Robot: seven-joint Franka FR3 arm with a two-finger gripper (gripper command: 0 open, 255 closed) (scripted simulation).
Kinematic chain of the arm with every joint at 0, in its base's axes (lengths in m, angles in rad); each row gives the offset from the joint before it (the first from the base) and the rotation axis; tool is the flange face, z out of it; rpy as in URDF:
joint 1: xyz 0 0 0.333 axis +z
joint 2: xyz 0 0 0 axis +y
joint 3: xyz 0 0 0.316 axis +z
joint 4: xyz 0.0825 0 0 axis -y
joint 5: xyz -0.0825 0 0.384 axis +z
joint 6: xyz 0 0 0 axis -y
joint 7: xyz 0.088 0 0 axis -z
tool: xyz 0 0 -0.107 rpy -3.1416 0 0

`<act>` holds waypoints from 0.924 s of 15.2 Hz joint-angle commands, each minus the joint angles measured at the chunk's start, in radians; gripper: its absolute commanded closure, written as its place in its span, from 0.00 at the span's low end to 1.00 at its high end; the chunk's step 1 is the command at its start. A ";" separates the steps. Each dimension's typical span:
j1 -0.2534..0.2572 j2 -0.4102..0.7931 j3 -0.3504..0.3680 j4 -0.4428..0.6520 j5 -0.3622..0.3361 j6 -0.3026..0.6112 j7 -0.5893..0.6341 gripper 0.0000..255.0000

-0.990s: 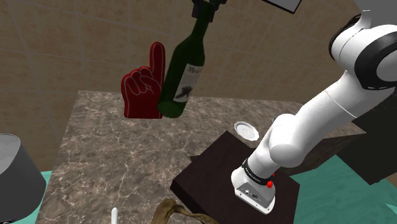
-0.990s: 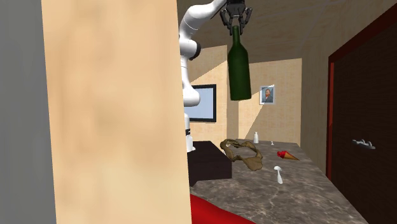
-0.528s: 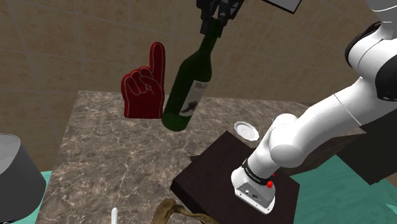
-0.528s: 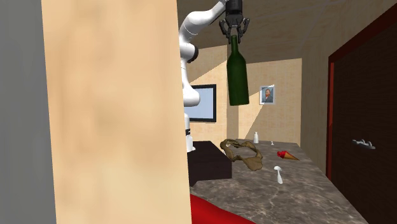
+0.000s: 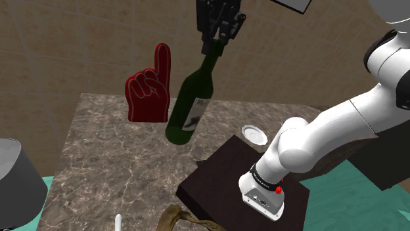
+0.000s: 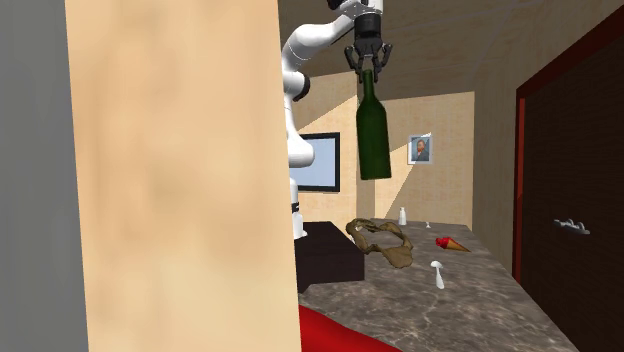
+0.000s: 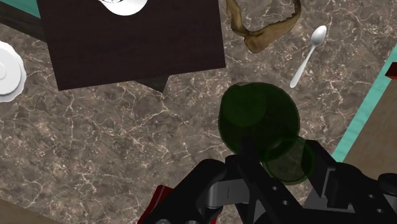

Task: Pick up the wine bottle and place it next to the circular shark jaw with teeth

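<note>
Marbled bench (image 5: 112, 157) carries the dark stand (image 5: 217, 180). White arm (image 5: 315, 131) reaches up high. Green wine bottle (image 5: 190, 98) hangs neck-up in the air, well above the bench. Brown shark jaw (image 7: 254, 39) lies on the bench beside the stand, with a spoon (image 7: 308, 54) near it. Fingers (image 5: 209, 43) are clamped on the wine bottle's neck.

- A brown marble-patterned surface (image 5: 118, 157) meets a tan tiled wall (image 5: 66, 46).
- A teal floor (image 5: 348, 207) lies beside it.
- A dark door (image 6: 570, 150) has a red frame.
</note>
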 commanded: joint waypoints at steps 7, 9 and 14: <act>0.005 -0.050 0.004 -0.157 0.009 0.108 -0.019 1.00; 0.006 -0.060 0.006 -0.193 0.012 0.133 -0.024 1.00; 0.009 -0.081 0.010 -0.278 0.018 0.197 -0.034 1.00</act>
